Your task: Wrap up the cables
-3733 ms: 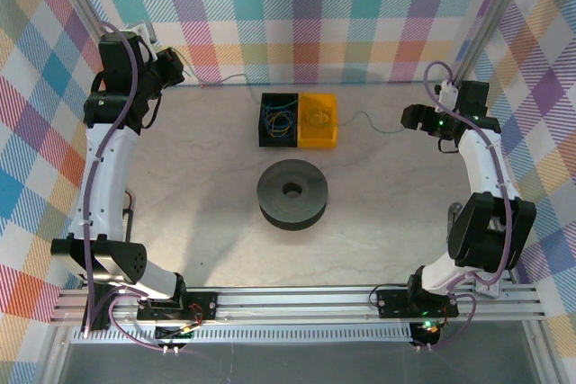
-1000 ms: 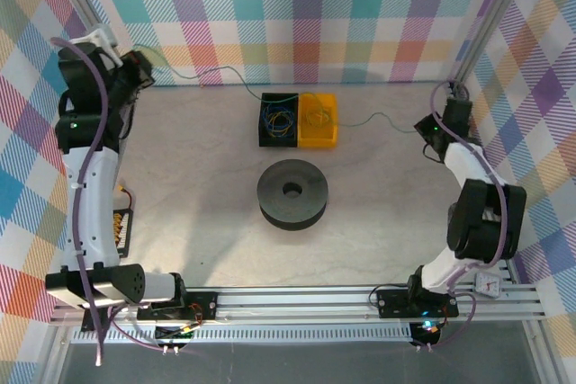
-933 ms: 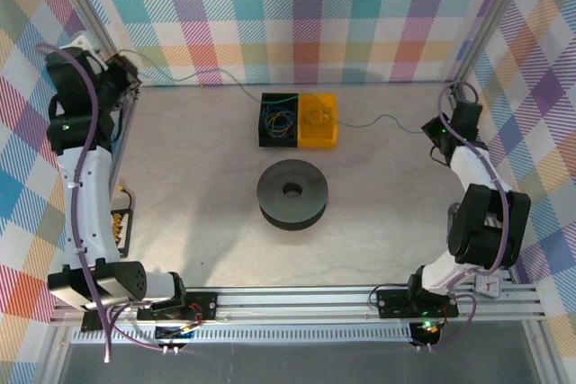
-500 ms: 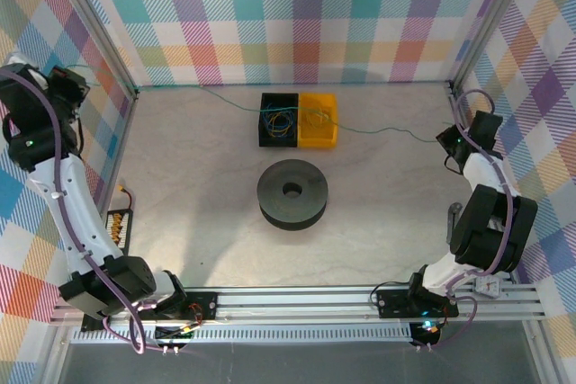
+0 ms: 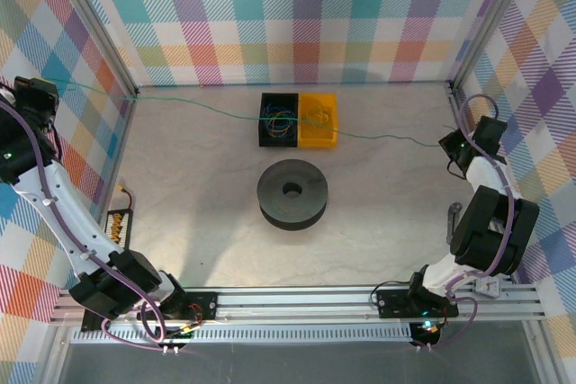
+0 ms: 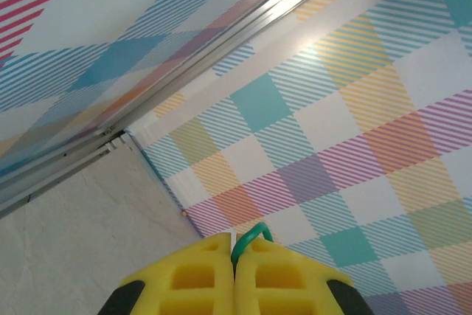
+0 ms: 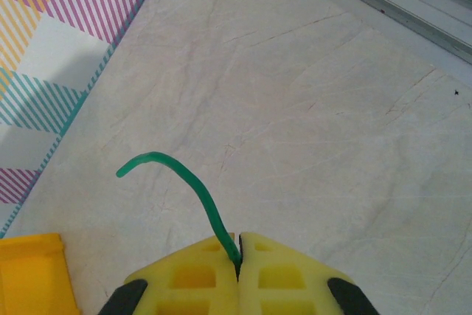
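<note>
Both arms swung outward vs earlier: L tool (image 5: 40, 89) now far left by the wall, R tool (image 5: 448, 144) at right edge, each clamped on one end of the green cable (image 5: 198, 105). Cable runs taut, long axis left-right, over the bins (image 5: 318, 120). Black spool (image 5: 292, 195) lies just near of its middle, closer to R tool than L, so cable prob needs bringing nearer

The spool (image 5: 292, 195) sits mid-table (image 5: 198, 213). Just behind it, the left bin (image 5: 268, 137) touches the right bin (image 5: 329, 137). 1 cable (image 5: 198, 106) crosses above both, from left pincer (image 6: 234, 245) to right pincer (image 7: 237, 247).
</note>
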Motion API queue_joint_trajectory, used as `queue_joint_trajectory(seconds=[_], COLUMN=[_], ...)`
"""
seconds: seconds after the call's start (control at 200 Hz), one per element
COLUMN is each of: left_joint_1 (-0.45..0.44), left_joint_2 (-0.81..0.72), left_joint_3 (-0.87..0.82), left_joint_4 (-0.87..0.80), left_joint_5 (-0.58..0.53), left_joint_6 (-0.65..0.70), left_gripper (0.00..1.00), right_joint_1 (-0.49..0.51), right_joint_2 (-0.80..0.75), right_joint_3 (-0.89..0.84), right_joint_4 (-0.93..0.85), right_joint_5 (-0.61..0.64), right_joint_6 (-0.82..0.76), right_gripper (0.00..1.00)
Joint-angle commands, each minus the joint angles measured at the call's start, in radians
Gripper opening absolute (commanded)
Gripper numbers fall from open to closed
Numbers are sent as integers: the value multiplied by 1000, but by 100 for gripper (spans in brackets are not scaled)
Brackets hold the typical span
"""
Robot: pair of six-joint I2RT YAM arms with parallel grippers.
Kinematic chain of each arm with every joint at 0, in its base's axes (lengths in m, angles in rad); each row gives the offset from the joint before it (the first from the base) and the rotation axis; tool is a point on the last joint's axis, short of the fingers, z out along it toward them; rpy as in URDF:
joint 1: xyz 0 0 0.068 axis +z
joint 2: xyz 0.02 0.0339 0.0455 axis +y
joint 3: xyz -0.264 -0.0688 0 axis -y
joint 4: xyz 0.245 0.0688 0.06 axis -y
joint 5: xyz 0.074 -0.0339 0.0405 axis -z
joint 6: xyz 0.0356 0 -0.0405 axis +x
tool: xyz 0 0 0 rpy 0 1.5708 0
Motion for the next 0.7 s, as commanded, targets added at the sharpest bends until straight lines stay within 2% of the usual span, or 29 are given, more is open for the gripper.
queue_joint_trajectory(seconds=[0.0,0.085,0.275,0.395,0.46,0.575,0.695], left_joint_1=[78,82,84,59,-5,-190,-332], left_joint_2=[-3,13,21,22,13,-10,-36], left_joint_3=[-3,-2,10,9,23,45,20], left_joint_4=[200,226,222,229,191,93,69], left_joint_5=[-88,-55,-62,-10,-14,-69,-105], left_joint_6=[-77,-106,-99,-83,-4,164,231], left_gripper=[0,0,0,0,0,0,0], right_joint_1=[-71,-71,-79,-77,-59,18,122], right_joint_2=[-7,-8,-8,-19,-25,-27,-9], right_joint_3=[-12,-10,-7,-14,-11,16,54], right_joint_4=[33,33,31,38,33,-7,-60], right_joint_5=[150,154,153,95,65,71,107], right_joint_6=[-41,-47,-55,-36,-31,-68,-110], right_gripper=[0,0,0,0,0,0,0])
